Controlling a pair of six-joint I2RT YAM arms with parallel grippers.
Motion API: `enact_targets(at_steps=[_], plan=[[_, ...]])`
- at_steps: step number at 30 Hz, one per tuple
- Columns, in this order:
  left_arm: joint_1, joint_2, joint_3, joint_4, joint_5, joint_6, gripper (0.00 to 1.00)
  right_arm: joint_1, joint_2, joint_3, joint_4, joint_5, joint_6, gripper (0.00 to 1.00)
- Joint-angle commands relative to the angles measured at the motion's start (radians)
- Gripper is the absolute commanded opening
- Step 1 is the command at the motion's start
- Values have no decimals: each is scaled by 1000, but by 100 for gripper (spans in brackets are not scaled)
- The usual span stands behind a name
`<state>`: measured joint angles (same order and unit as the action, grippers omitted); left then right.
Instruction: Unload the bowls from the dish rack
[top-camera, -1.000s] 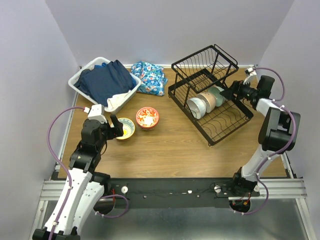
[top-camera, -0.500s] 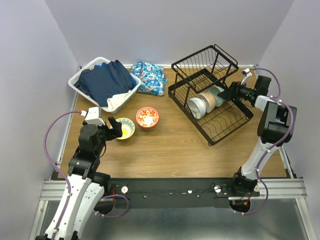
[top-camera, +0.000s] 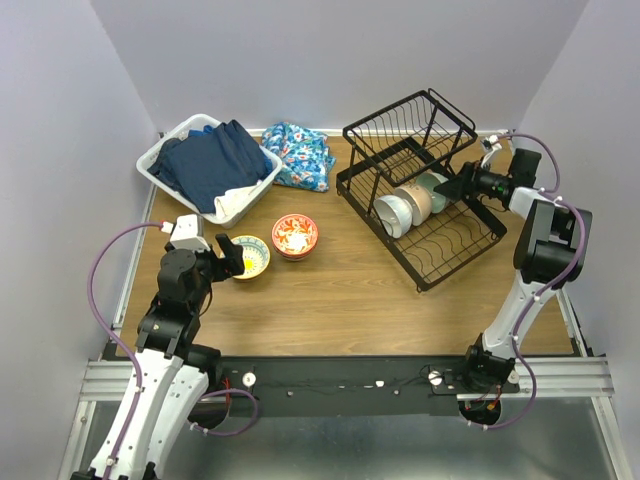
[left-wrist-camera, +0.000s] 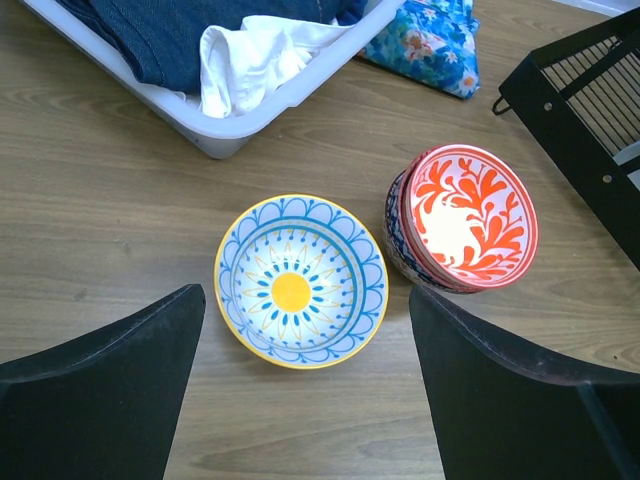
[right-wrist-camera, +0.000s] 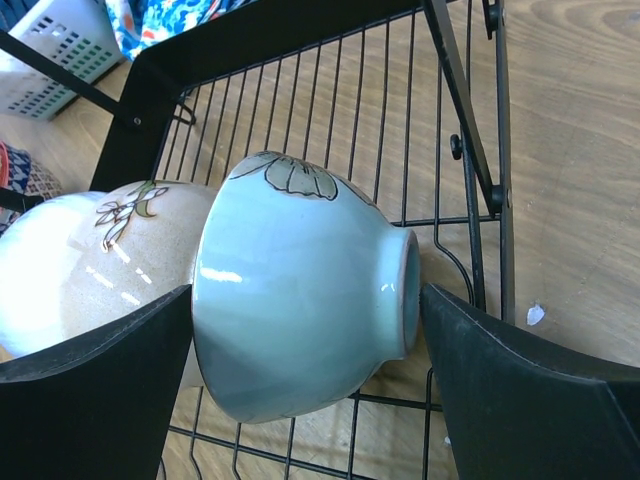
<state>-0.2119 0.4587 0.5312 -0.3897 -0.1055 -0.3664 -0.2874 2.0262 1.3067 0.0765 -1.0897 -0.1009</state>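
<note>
3 bowls stand on edge in the lower tier of the dish rack (top-camera: 455, 245), in 1 row, each touching the next. The white bowl (top-camera: 389, 216) is at the front-left end and the tan bowl (right-wrist-camera: 150, 215) w/ a leaf sketch is in the middle. The mint green bowl (right-wrist-camera: 300, 320) is at the right end, foot ring facing the R arm.

R gripper (right-wrist-camera: 305, 300) is level w/ the mint bowl, fingers spread wide, 1 on either side of it. Can't tell if the pads touch the glaze. The bowl rests on the rack wires.

3 more bowls sit upright on the wood table (top-camera: 360, 290), well left of the rack. The yellow-rimmed bowl (left-wrist-camera: 300, 293) has a blue petal pattern inside. Just beside it, the red-orange floral bowl (left-wrist-camera: 465, 215) is nested on a blue patterned bowl (left-wrist-camera: 398, 235).

L gripper (left-wrist-camera: 305, 300) hangs over the yellow bowl, fingers wide apart on either side of it, gripping nothing.

At the back-left is a white laundry basket (left-wrist-camera: 150, 100) w/ dark blue clothes (top-camera: 215, 160) & a white cloth. A blue floral cloth (top-camera: 298, 155) lies just beside it.
</note>
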Motion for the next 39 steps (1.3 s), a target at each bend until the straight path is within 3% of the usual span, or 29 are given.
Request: enact_targets(at_steps=[1, 9, 22, 24, 31, 39], plan=[[-1, -20, -7, 22, -29, 7, 91, 13, 51, 25, -141, 37, -56, 97], [-1, -35, -8, 22, -30, 12, 91, 19, 31, 17, -167, 63, -65, 87], [-1, -63, -13, 29, -23, 14, 91, 27, -98, 35, -210, 102, -80, 53], [-3, -68, -13, 31, -23, 14, 91, 31, -113, 31, -213, 116, -80, 51], [-1, -75, -14, 29, -29, 15, 91, 39, -204, -47, -161, 235, -69, 35], [-3, -75, -16, 31, -30, 12, 91, 40, -296, -115, -87, 335, -26, 30]])
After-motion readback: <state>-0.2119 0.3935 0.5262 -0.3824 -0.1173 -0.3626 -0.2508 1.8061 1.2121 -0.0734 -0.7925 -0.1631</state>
